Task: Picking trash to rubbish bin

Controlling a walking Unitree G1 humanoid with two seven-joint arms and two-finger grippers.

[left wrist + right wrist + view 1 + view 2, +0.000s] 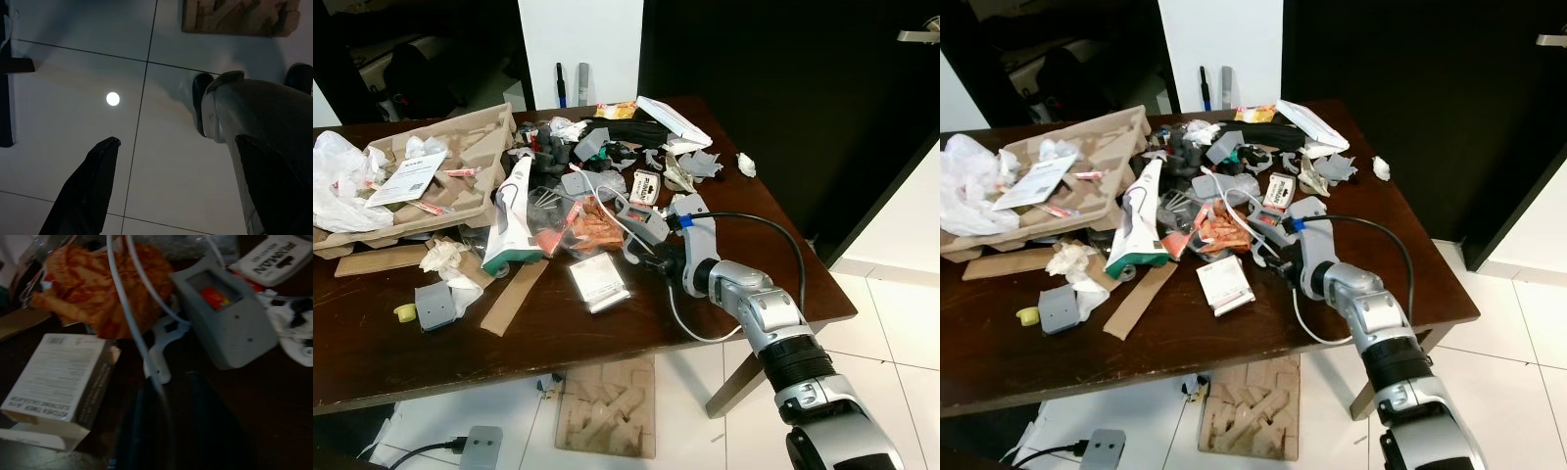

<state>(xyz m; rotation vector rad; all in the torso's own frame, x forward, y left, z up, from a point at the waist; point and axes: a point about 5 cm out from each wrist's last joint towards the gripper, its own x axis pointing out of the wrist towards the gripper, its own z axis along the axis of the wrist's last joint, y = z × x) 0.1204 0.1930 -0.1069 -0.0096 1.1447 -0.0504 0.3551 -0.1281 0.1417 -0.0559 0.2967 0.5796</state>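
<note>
A pile of trash covers the dark wooden table (558,343): an orange crumpled wrapper (592,220), a grey plastic box (646,220), a small white carton (597,282) and a thin white cable (617,211). My right gripper (646,257) hovers low over the table between the carton and the grey box. In the right wrist view its dark fingers (210,431) lie close together with the white cable (132,318) running between them, so it looks shut on the cable. My left gripper (177,142) hangs open over the tiled floor beside my leg.
A moulded cardboard tray (421,186) and a white plastic bag (337,176) fill the table's left end. A white-and-green pack (514,220) lies mid-table. On the floor under the table sit a cardboard insert (607,401) and a grey power adapter (480,446).
</note>
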